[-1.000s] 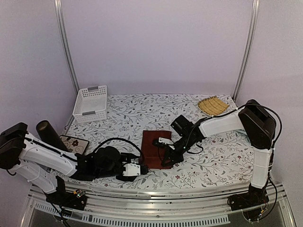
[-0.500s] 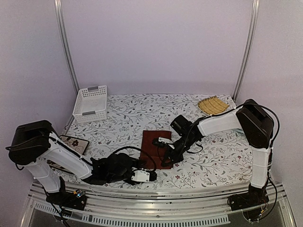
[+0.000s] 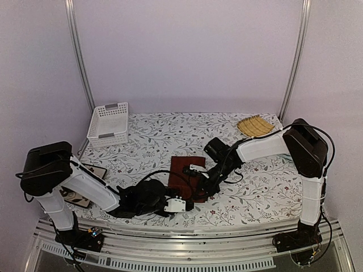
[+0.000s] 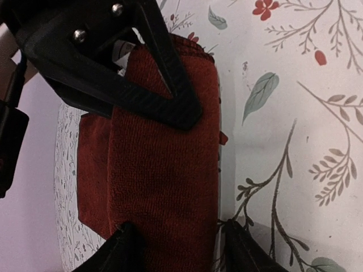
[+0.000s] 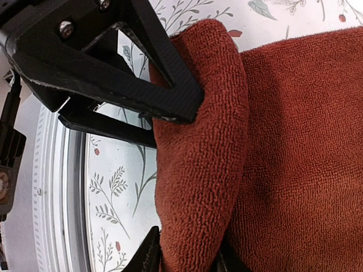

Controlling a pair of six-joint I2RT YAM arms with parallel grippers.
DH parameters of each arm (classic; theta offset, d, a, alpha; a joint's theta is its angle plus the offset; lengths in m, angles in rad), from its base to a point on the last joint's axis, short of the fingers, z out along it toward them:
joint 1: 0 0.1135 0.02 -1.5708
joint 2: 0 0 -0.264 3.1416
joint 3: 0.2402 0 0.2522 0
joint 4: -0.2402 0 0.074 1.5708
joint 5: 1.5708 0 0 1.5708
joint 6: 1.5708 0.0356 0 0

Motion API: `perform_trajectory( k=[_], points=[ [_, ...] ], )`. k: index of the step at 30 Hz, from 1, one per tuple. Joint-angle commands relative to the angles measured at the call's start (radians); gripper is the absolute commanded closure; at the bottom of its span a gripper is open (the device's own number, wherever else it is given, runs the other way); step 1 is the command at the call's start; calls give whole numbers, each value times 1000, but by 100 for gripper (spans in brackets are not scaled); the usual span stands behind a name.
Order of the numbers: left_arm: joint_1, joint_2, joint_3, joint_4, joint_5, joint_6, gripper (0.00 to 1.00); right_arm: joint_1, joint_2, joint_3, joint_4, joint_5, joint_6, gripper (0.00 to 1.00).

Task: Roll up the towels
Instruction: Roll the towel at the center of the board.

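Near the front edge of the flowered table cover (image 4: 295, 141), a dark rust-red towel (image 3: 181, 168) lies mostly flat, with its near edge turned over into one thick fold (image 5: 207, 73). Both arms reach low to that fold, close beside each other.

Seen from its wrist camera, the left gripper (image 4: 181, 181) stands astride the fold. One finger stands on one side of the cloth, the other on the opposite side, and the plump red roll fills the gap between them. The jaws are partway apart; whether they press the cloth or only bracket it cannot be told.

The right gripper (image 5: 190, 181) stands narrower. The rounded fold runs straight through its jaws, with a finger on either side of the cloth. Here too a firm pinch cannot be confirmed. Beyond these jaws, on the far side of the fold, spreads the flat part of the towel (image 5: 306, 170), not yet rolled.

Judging by this, the work is at the first turn of the roll, with most of the towel's length left to wind. The next move likely calls for both grippers to carry the fold over the flat part together, level and snug, so the roll neither skews nor slackens. A bit of a pale blue towel shows behind the right arm.
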Motion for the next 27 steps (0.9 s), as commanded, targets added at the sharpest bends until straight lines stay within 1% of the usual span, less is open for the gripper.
perform_trajectory(
  k=[1, 3, 11, 12, 15, 18, 21, 24, 27],
  points=[
    [34, 42, 44, -127, 69, -47, 50, -10, 17, 24, -41, 8, -6, 69],
    [40, 46, 56, -155, 94, -59, 54, -14, 14, 30, -43, 15, -2, 66],
    [41, 64, 97, -252, 156, -91, 56, -25, -6, 52, -48, 83, 15, 58],
    [43, 64, 103, -267, 166, -94, 57, -28, -15, 51, -46, 98, 16, 57],
    [49, 71, 124, -310, 194, -103, 61, -44, -37, 47, -42, 112, 17, 56],
    [53, 79, 144, -347, 215, -108, 64, -54, -58, 43, -31, 119, 22, 52],
    [59, 89, 161, -374, 233, -112, 66, -57, -73, 38, -22, 127, 24, 45],
    [62, 97, 175, -398, 251, -114, 66, -56, -95, 33, -19, 121, 21, 40],
    [68, 104, 190, -417, 251, -122, 65, -56, -117, 34, -20, 119, 16, 38]
  ],
)
